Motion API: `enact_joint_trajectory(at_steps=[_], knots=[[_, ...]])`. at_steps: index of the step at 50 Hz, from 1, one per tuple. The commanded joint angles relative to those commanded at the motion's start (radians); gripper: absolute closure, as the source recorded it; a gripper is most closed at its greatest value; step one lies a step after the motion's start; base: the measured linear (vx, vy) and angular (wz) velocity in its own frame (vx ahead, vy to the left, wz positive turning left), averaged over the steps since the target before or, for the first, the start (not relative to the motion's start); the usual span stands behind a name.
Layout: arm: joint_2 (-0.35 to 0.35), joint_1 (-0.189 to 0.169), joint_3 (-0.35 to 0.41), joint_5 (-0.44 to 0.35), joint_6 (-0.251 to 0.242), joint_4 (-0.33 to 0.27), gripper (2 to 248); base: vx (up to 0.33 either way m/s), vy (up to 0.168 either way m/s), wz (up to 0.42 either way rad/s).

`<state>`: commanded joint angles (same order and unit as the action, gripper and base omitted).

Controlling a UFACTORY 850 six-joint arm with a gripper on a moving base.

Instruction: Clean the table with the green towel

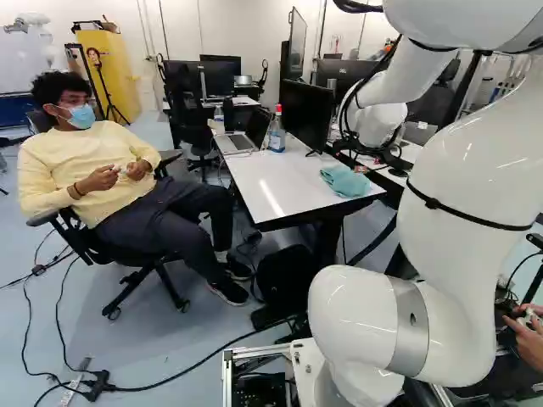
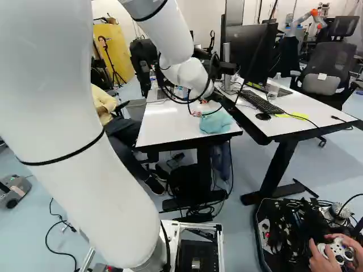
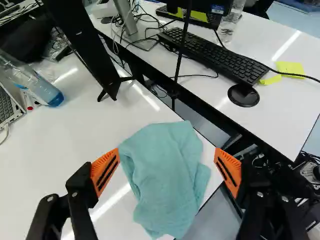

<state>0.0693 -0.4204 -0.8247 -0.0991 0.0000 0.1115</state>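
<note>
- Clear bottle (image 1: 277, 136), blue liquid, beside open laptop (image 1: 236, 143)
- Black monitor (image 1: 305, 114) on stand near bottle
- Second tabletop (image 3: 300, 110): black keyboard (image 3: 212, 54), black cable grommet (image 3: 243, 95), yellow notes (image 3: 291, 70), clear cup (image 3: 230, 24)
- Tripod (image 1: 104, 83) by yellow cabinet (image 1: 121, 68), back of left base view
- Office chair (image 2: 332, 59), right of right base view

open air over the towel (image 3: 167, 180), black monitor (image 3: 80, 35) (upright) beyond it, bottle (image 3: 44, 90) farther along the table (image 3: 65, 145)

Base views look ahead, sharing the table (image 1: 276, 182) (wrist view: down, closer).
</note>
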Motion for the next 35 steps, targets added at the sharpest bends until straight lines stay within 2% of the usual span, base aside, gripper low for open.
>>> enact_joint_trajectory(at_steps=[18, 35], knots=[[-0.011, 0.014, 0.024, -0.025, 0.0, -0.004, 3, 0.0, 0.0, 0.0], [-0.038, 0.045, 0.079, -0.083, 0.0, -0.012, 3, 0.0, 0.0, 0.0]])
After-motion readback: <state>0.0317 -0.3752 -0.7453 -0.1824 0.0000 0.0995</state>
